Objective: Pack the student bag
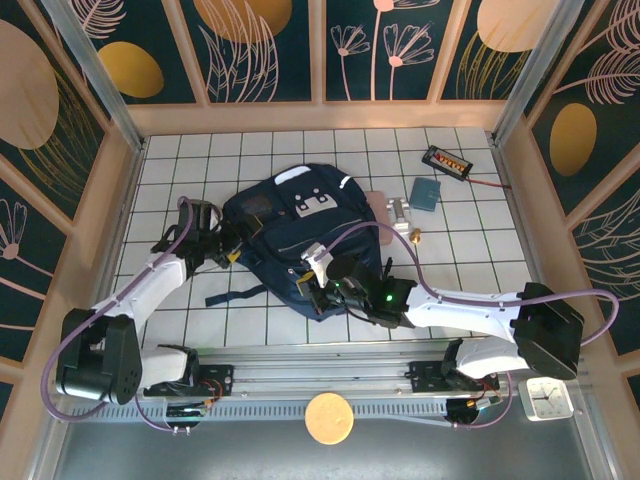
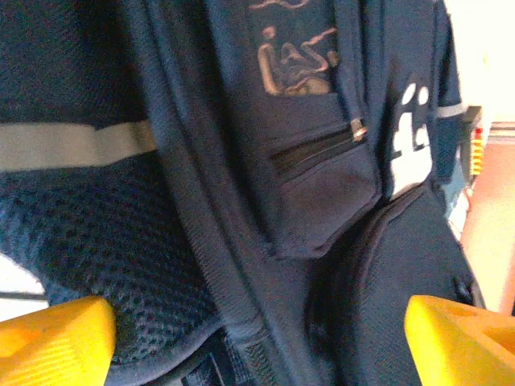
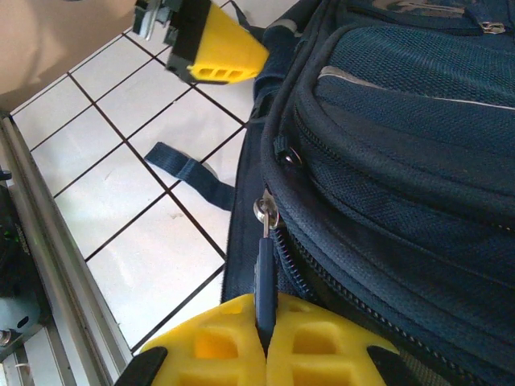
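Observation:
The student bag [image 1: 285, 235], a navy-blue backpack with white patches, lies flat in the middle of the tiled table. My right gripper [image 1: 325, 290] is at the bag's near edge. In the right wrist view its yellow fingers [image 3: 322, 346] are shut on the blue zipper pull [image 3: 265, 269] of the bag [image 3: 402, 121], and the zip teeth run off to the right. My left gripper [image 1: 225, 250] is at the bag's left side. Its jaws stand open, yellow fingers [image 2: 48, 338] far apart, and the bag's fabric and front pocket [image 2: 322, 185] lie close in front of them.
Beyond the bag at the right lie a pink flat item [image 1: 380, 205], a teal card-like item [image 1: 426, 192], a small metal piece [image 1: 400, 215] and a black device [image 1: 447, 161] on a red lead. A loose strap [image 3: 193, 173] trails over the tiles. Wooden walls surround the table.

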You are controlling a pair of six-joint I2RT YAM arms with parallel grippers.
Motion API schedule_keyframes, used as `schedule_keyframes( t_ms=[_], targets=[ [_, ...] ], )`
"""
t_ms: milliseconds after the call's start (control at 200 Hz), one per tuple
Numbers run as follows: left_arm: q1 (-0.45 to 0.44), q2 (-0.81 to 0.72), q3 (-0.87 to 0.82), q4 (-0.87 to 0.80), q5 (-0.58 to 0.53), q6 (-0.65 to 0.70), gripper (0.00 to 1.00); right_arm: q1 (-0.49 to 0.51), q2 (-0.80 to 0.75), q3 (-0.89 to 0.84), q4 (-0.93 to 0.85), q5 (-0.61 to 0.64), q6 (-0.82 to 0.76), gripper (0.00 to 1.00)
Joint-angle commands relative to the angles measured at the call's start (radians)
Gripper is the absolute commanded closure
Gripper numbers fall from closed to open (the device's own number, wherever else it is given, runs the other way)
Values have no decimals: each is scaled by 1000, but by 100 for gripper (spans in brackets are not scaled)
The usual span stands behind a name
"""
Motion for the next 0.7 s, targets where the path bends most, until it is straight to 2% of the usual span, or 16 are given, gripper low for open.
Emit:
schedule_keyframes(
  t_ms=[0,125,185,225,285,520,696],
  targets=[
    [5,58,32,132,55,-64,16,-9,-3,8,15,5,3,100],
    [5,119,30,198,74,-89,30,-9,3,12,15,9,9,100],
    [5,155,25,237,93,-103,43,-9,8,14,11,10,13,100],
    [5,171,16,268,105,-114,60,-9,12,17,5,14,18,100],
    [5,182,5,307,116,-139,100,-9,25,28,-20,24,34,100],
    [-6,106,-28,336,110,-174,100,-12,162,201,-148,-25,162,100],
    [-24,29,-95,376,88,-225,100,-9,273,341,-157,-73,205,100]
  ],
)
